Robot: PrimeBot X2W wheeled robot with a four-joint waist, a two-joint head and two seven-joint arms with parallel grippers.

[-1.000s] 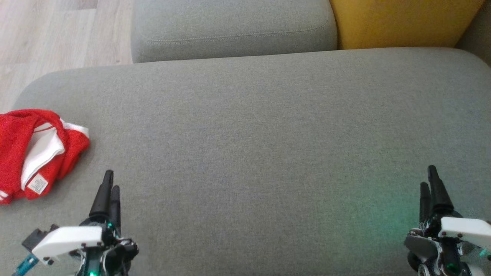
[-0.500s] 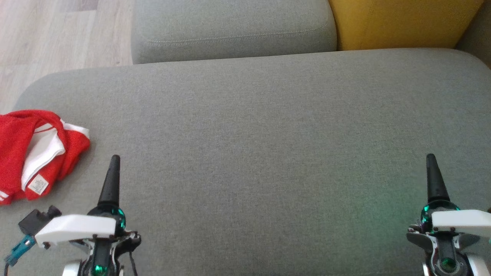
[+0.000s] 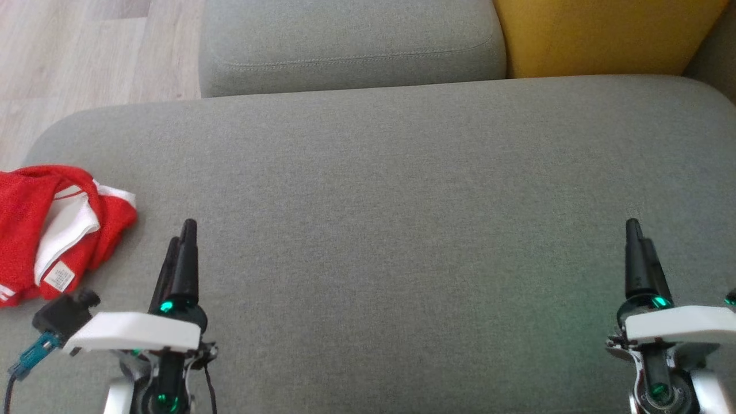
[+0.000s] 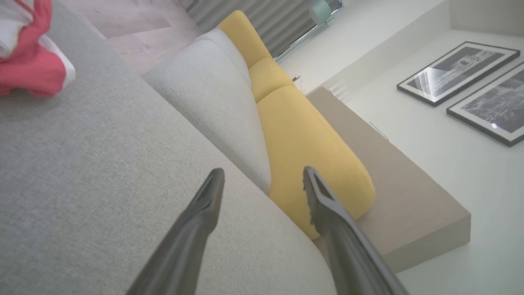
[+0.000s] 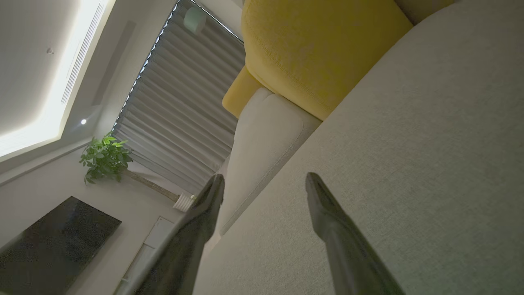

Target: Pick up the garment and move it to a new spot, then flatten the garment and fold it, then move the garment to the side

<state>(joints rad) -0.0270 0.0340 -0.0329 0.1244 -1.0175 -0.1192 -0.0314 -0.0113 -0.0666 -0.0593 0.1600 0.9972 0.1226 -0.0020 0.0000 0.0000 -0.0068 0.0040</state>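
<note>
Spanning most of the head view: grey seat cushion (image 3: 402,230), with a yellow cushion (image 3: 598,34) at 1 o'clock behind it. Red-and-white garment (image 3: 23,230) lies crumpled on the seat's edge at 9 o'clock, untouched. Left gripper (image 3: 181,233) at 7 o'clock, near the garment, jaws apart, empty. Right gripper (image 3: 638,230) at 5 o'clock, jaws apart, empty. White label (image 3: 59,277) on the garment, print too small to read.

Grey sofa (image 3: 402,190); yellow cushion (image 3: 598,34); pale wood floor (image 3: 75,52).
</note>
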